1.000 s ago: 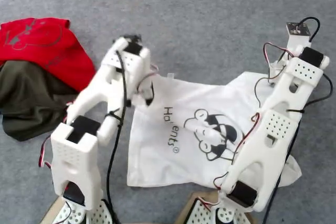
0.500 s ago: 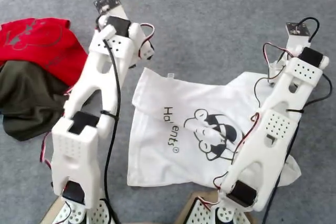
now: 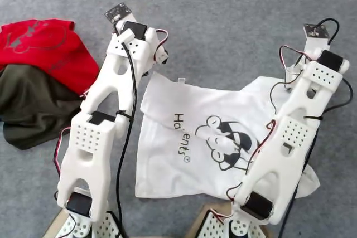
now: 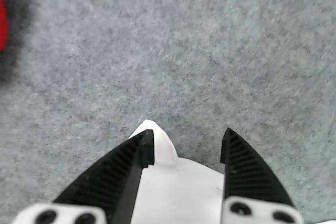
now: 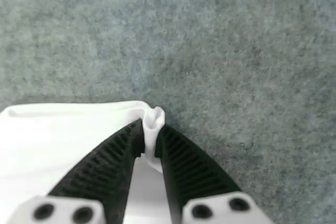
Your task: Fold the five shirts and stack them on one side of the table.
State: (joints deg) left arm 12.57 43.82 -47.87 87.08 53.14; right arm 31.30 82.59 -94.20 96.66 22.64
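White shirt (image 3: 212,137) lies flat at centre, right gripper (image 5: 149,128) clamped on its 2 o'clock corner, left gripper (image 4: 188,140) open-jawed over its 11 o'clock corner, red shirt (image 3: 44,48) and dark shirt (image 3: 28,104) heaped at 9 o'clock.

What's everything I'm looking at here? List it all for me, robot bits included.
white shirt: one, white with a cartoon print, spread mid-table between the arms.
red shirt: one, red, crumpled on the left arm's side.
dark shirt: one, olive-brown, bunched against the red shirt, partly over it.
table: one, grey felt-like cover.
left arm, right arm: two, white.
left gripper: one, black fingers, open over a white shirt corner.
right gripper: one, black fingers, shut on the white shirt's edge.
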